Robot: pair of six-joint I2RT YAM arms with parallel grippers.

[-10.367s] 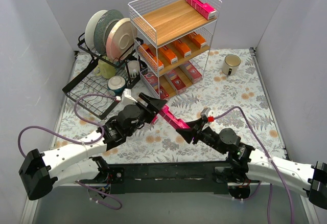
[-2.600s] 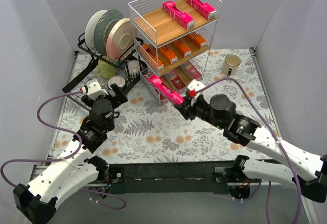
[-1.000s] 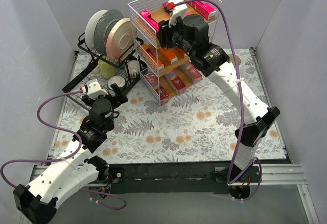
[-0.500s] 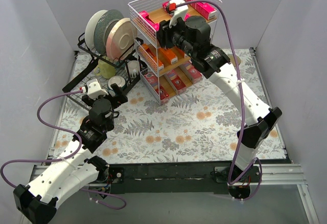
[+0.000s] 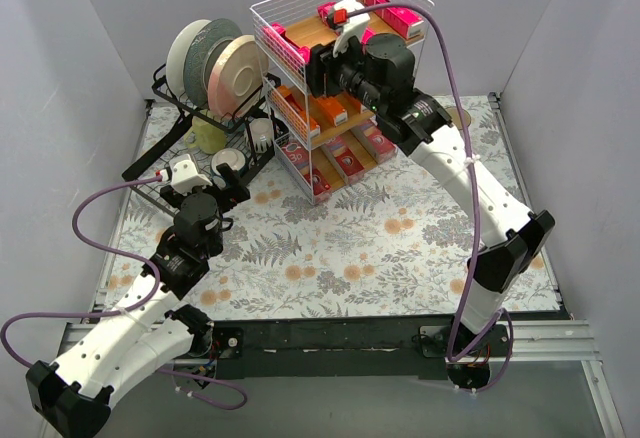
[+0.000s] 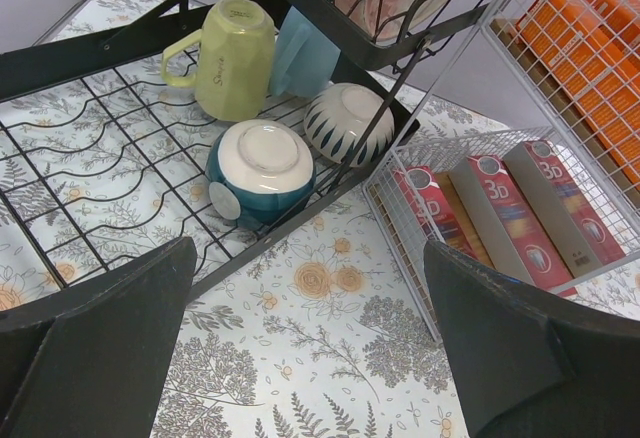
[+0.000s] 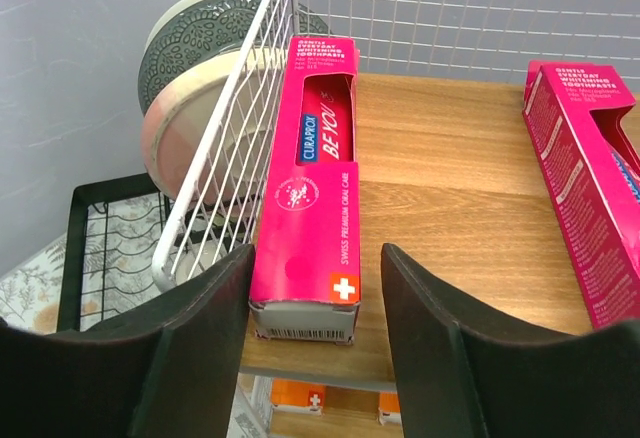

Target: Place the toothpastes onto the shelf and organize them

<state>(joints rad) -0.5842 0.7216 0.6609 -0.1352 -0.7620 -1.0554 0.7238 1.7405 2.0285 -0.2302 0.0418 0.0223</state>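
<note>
The shelf [image 5: 300, 68] stands at the back of the table. On its top board [image 7: 450, 168] a pink toothpaste [image 7: 312, 178] lies flat along the left wire wall, seen from above as toothpaste [image 5: 284, 42]. My right gripper [image 7: 318, 258] is open around the carton's near end, its right finger clear of the carton. A second pink toothpaste [image 7: 588, 208] lies further right. Orange toothpastes [image 5: 330, 108] fill the middle tier and dark red ones [image 6: 500, 213] the bottom tier. My left gripper [image 6: 310, 288] hangs open and empty over the floral mat.
A black dish rack [image 5: 185, 173] with plates [image 5: 235, 68] stands left of the shelf, close to its wire wall. It holds a green mug [image 6: 235, 58] and a teal bowl [image 6: 262, 163]. A cream mug [image 5: 453, 125] stands on the mat at the right.
My right gripper's jaws have spread off the pink carton, which now rests on the top board. The left arm has moved to beside the dish rack.
</note>
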